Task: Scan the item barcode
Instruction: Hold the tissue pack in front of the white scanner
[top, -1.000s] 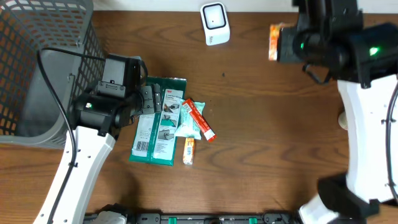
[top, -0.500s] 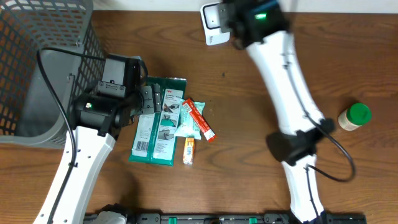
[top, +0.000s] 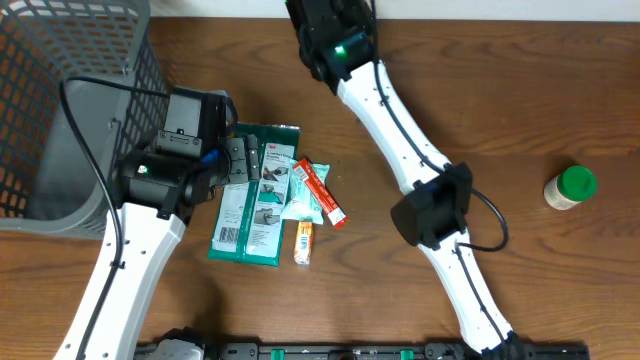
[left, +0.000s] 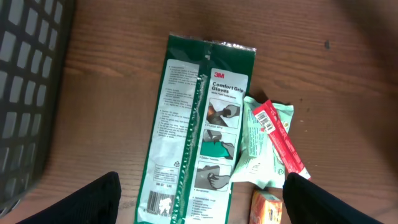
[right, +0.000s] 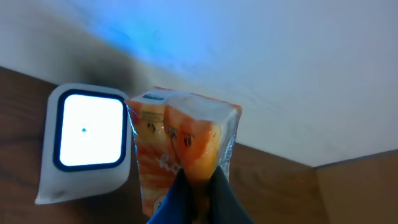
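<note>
Presently we find the orange packet (right: 180, 146) pinched in the closed right gripper (right: 198, 186), raised just beside the lit window of the white scanner (right: 87, 140). A pale wall (right: 280, 62) stands behind it.

The left gripper (left: 202, 199) hangs with jaws wide and nothing in them, over a green gloves pack (left: 199, 124). A pale green pouch (left: 264, 149) and red sachet (left: 280, 137) lie against the pack.

The grey mesh basket (top: 60, 100) sits at the table's left; we cannot tell its contents.

A green-capped bottle (top: 570, 187) stands well apart on the brown wooden table (top: 450, 110).
</note>
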